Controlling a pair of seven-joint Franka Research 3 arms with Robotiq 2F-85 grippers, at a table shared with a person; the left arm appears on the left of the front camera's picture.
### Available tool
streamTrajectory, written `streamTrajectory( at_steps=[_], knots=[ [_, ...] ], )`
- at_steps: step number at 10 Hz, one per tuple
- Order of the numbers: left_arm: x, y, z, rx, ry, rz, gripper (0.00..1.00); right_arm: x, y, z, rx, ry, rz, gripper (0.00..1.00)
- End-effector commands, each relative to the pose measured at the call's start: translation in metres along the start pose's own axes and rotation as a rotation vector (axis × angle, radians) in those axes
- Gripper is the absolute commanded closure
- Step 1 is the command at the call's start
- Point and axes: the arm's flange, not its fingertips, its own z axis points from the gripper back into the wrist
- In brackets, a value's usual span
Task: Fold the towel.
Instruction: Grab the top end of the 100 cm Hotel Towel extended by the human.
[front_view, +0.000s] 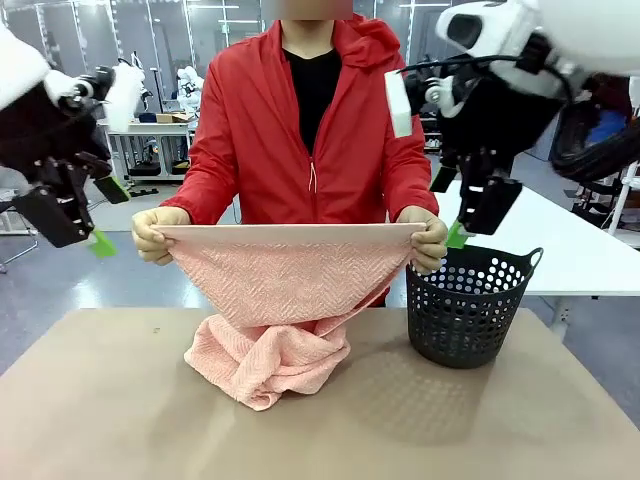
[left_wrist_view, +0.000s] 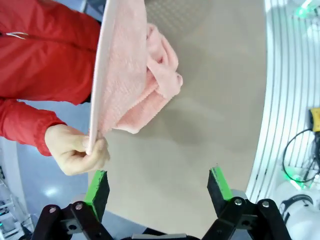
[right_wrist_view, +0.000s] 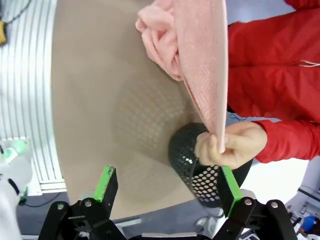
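Towel (front_view: 290, 275) hangs by its top edge, stretched left-to-right between person's hands (front_view: 155, 238), tail heaped on table (front_view: 100, 400); left gripper (front_view: 105, 215) and right gripper (front_view: 452, 208) gape empty, one just outside each corner.

We count one salmon-pink herringbone terry towel (front_view: 290, 290), one black perforated plastic basket (front_view: 470, 305) at its three o'clock, one tan table (front_view: 100, 400), two hands (front_view: 152, 237) (front_view: 430, 243) of a person, and two black green-padded pincers: left pincer (left_wrist_view: 157, 186), right pincer (right_wrist_view: 167, 184).
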Motion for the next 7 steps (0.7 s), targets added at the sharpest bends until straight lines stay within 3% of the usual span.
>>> streamTrajectory(
  at_steps=[1,3,7],
  knots=[
    [0.020,0.024,-0.005,0.012,0.040,-0.038,0.00,0.024,-0.027,-0.014,-0.023,0.064,0.006,0.00],
    [0.036,0.047,-0.039,0.066,0.090,-0.111,0.00,0.038,-0.049,-0.038,-0.036,0.122,-0.010,0.00],
    [0.047,0.071,-0.083,0.028,0.075,-0.081,0.00,0.037,-0.077,-0.086,0.002,0.117,-0.041,0.00]
  ],
)
